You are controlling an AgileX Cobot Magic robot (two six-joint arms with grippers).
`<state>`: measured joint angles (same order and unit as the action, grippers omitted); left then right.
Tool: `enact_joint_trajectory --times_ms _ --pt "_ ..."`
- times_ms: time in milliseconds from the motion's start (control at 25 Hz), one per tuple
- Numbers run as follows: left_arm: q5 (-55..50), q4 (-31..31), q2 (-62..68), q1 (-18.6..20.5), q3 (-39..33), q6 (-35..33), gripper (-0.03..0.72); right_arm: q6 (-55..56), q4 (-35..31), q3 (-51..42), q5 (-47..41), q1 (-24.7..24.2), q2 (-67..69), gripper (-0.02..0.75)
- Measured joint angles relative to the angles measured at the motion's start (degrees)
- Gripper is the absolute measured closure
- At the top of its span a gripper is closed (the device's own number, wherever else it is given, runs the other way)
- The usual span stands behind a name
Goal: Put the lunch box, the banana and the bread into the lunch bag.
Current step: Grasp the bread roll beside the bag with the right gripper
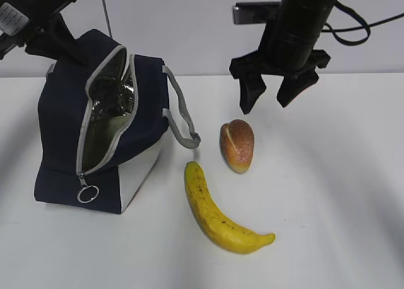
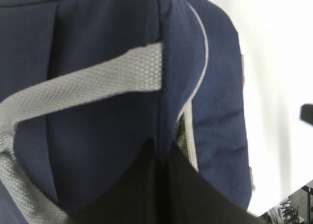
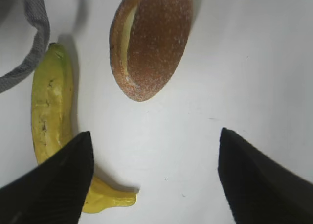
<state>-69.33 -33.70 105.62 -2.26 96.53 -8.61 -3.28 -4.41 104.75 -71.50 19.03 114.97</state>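
The navy lunch bag (image 1: 63, 118) stands at the left with its zipper open and silver lining showing. A sage-green surface inside the opening looks like the lunch box (image 1: 96, 141). My left gripper (image 1: 60, 44) is shut on the bag's upper back edge; in the left wrist view its fingers (image 2: 142, 185) pinch a fold of navy fabric beside the grey strap (image 2: 98, 82). The bread (image 1: 237, 145) lies right of the bag, and the banana (image 1: 218, 216) lies in front of it. My right gripper (image 1: 265, 105) hangs open above the bread, holding nothing; below it are the bread (image 3: 151, 40) and the banana (image 3: 51, 111).
The bag's grey handle (image 1: 183, 122) loops out toward the bread, and its ring pull (image 1: 88, 193) hangs at the front. The white table (image 1: 341, 175) stretches bare to the right of the food.
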Motion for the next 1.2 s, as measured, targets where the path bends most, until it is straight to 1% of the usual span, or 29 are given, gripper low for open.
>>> enact_joint_trajectory --times_ms 80,200,280,440,600,920,1000,1080,1200 --pt "-0.06 0.00 0.00 0.00 0.00 0.00 0.691 0.00 -0.23 -3.18 0.29 0.00 0.00 0.152" --pt "-0.06 0.00 0.00 0.00 0.00 0.00 0.691 0.00 -1.77 -6.34 4.40 -0.68 0.00 0.143" --pt "-0.06 0.00 0.00 0.00 0.00 0.00 0.691 -0.23 -3.99 -7.84 7.06 -1.62 0.34 0.143" --pt "-0.07 0.00 0.00 0.00 0.00 -0.07 0.691 -3.39 -8.85 -8.10 10.12 -3.67 2.46 0.144" --pt "-0.13 0.00 0.00 0.00 0.00 -0.09 0.691 -6.13 -13.01 -8.10 12.18 -4.38 5.21 0.145" --pt "-0.13 0.02 0.00 0.00 0.00 -0.13 0.691 -7.92 -16.30 -8.13 17.71 -4.38 9.87 0.148" --pt "-0.13 0.07 0.00 0.00 0.00 -0.13 0.691 -7.96 -17.03 -8.13 18.92 -4.38 10.90 0.168" --pt "-0.14 0.09 0.00 0.00 0.00 -0.13 0.691 -8.06 -17.66 -8.13 19.76 -4.38 11.34 0.206" --pt "-0.19 0.13 0.00 0.00 0.00 -0.13 0.691 -8.10 -17.78 -8.13 20.32 -4.38 11.34 0.301"
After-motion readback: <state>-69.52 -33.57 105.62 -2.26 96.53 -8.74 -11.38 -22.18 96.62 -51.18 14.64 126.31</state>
